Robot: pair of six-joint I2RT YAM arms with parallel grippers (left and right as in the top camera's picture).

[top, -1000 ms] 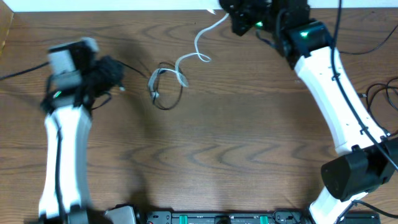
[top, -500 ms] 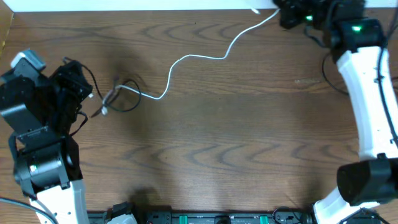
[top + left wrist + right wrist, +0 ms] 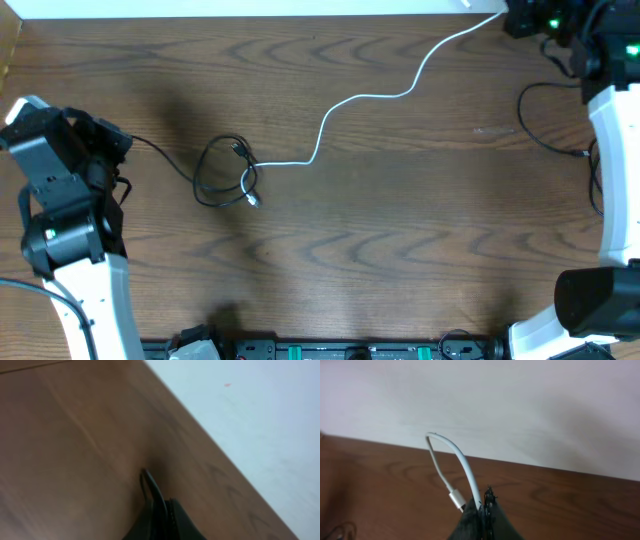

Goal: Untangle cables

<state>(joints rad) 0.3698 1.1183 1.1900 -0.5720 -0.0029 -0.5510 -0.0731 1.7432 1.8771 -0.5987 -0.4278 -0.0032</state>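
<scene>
Table: claws tight on cables.

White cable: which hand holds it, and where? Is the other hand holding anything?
The right hand pinches the white cable some way back from its plug. The left hand pinches a black cable; where along it is unclear.

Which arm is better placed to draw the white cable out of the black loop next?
Right, probably. The right gripper has its jaws shut on the white cable, which runs into the loop of the black cable. The left gripper pinches that cable and can anchor it.
</scene>
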